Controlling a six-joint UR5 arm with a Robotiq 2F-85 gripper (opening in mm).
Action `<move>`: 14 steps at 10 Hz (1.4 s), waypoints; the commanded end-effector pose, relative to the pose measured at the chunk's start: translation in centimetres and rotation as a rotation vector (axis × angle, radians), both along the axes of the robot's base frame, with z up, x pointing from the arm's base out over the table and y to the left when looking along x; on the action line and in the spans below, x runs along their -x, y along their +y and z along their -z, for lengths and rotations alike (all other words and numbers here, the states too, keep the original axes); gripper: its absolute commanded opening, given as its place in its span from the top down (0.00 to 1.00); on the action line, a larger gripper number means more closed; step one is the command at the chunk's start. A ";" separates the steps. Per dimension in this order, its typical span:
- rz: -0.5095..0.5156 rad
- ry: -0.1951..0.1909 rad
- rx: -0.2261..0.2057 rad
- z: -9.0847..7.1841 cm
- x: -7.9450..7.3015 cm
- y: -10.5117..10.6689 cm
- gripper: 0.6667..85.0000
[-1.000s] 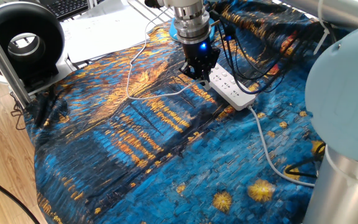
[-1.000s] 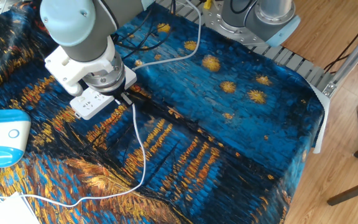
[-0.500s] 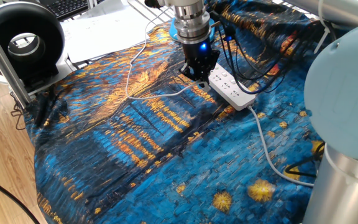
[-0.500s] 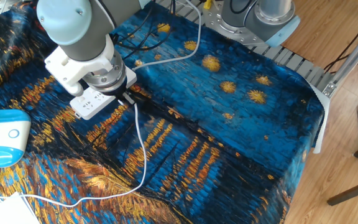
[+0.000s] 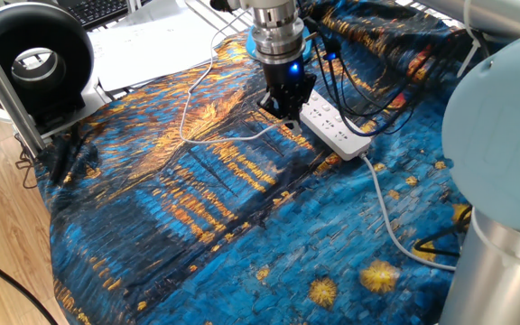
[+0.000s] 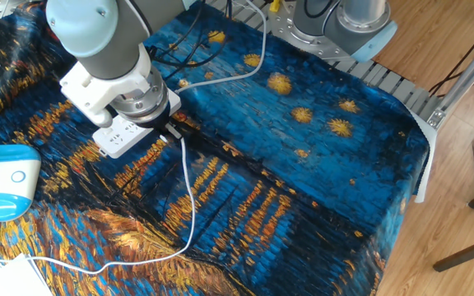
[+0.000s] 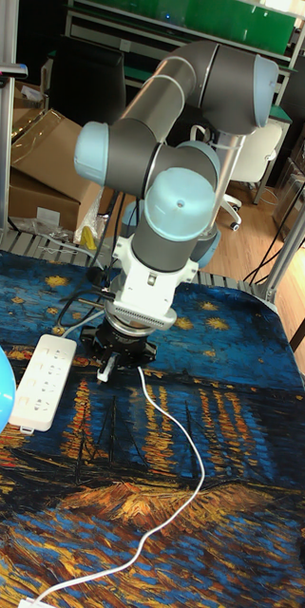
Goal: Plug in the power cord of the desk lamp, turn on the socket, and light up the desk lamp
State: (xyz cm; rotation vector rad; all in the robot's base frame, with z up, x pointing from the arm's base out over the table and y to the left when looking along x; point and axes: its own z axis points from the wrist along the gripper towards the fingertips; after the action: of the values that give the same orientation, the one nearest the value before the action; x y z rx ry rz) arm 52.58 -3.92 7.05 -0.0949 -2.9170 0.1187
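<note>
The socket (image 5: 334, 127) is a long white strip lying on the blue patterned cloth, also in the other fixed view as the socket (image 6: 120, 136) and in the tall view as the socket (image 7: 42, 380). My gripper (image 5: 286, 108) hangs low at the strip's end, just beside it, and is shut on the small white plug (image 7: 103, 371). From the plug the thin white power cord (image 6: 189, 215) trails over the cloth; the power cord (image 5: 208, 137) curves off to the back. The blue and white desk lamp (image 6: 3, 178) stands beyond the strip.
The strip's thick grey cable (image 5: 383, 204) runs toward the arm's base. Black cables (image 5: 355, 86) loop behind the strip. A round black fan (image 5: 34, 61) and white papers (image 5: 152, 45) sit at the far left. Metal frame posts (image 6: 455, 90) border the table.
My gripper has shifted very slightly sideways along the strip's end with the plug held. The cord's curve has followed a little.
</note>
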 end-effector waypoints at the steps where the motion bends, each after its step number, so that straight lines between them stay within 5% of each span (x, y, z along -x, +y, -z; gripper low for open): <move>1: -0.023 -0.006 -0.008 0.0 -0.4 -0.2 0.99; 4: -0.060 0.003 0.005 0.5 -1.0 -1.5 0.99; 7: -0.001 0.065 -0.102 0.3 0.6 1.5 0.99; 10: 0.017 0.061 -0.047 0.3 0.5 0.2 0.99; 11: 0.020 0.034 -0.052 0.5 -0.2 0.4 0.99; 14: 0.001 0.056 -0.058 -1.1 -2.8 -2.6 0.99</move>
State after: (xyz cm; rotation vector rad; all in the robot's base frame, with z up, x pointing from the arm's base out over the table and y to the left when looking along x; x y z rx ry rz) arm 54.04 -5.36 7.39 -0.0832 -2.8662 0.0537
